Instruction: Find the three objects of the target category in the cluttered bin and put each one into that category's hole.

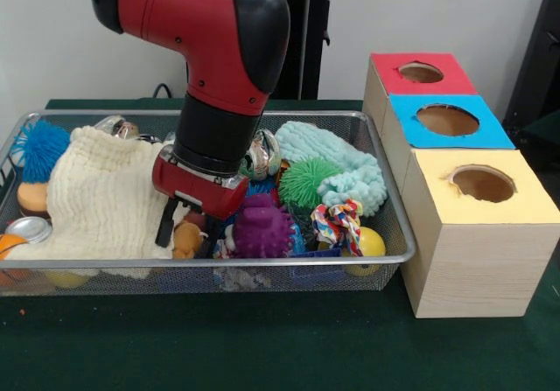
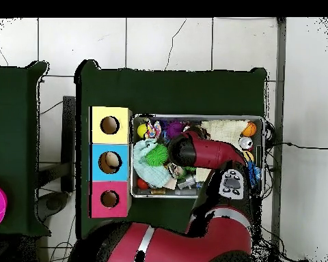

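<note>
The silver wire-mesh bin (image 1: 398, 260) is packed with toys and cloths; it also shows in the overhead view (image 2: 197, 116). My gripper (image 1: 187, 233) reaches down into the bin's middle, open, with one black finger (image 1: 164, 225) left of a small tan toy (image 1: 185, 240) and the other on its right. A purple spiky toy (image 1: 262, 227) lies just right of it. Three boxes with holes stand beside the bin: red (image 1: 420, 72), blue (image 1: 448, 120) and yellow (image 1: 483, 184). In the overhead view my arm (image 2: 194, 150) hides the gripper.
A cream knitted cloth (image 1: 101, 190) and a blue spiky ball (image 1: 39, 146) fill the bin's left. A green spiky ball (image 1: 306, 181), a mint cloth (image 1: 346, 168), a coloured rope knot (image 1: 337, 220) and a yellow ball (image 1: 372, 242) lie at the right. A silver can (image 1: 26, 229) sits front left.
</note>
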Action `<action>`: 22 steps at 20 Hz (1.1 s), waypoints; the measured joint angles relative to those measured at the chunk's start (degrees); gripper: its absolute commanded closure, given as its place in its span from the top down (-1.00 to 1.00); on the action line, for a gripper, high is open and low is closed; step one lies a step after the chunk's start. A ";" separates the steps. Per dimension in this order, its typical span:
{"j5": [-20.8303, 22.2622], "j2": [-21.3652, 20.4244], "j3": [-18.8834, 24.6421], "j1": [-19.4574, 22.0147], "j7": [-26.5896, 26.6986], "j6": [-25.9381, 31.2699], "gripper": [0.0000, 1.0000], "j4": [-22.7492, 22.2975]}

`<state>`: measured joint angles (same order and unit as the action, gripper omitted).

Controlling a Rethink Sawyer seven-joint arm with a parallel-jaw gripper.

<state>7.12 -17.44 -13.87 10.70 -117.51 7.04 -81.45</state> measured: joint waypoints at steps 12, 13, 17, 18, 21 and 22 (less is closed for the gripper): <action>-0.02 0.84 -0.86 -0.14 0.00 0.45 1.00 1.14; -0.02 0.86 -0.86 -0.06 0.00 1.33 1.00 1.42; 0.00 0.81 -0.51 0.82 -0.01 7.51 1.00 2.65; -0.05 0.67 -0.31 1.15 -0.01 9.74 1.00 3.10; 0.00 0.23 0.74 2.50 0.01 19.27 1.00 4.95; -0.01 0.19 1.52 3.36 0.02 24.55 1.00 6.01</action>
<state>7.10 -17.26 -12.34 14.06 -117.48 31.59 -75.45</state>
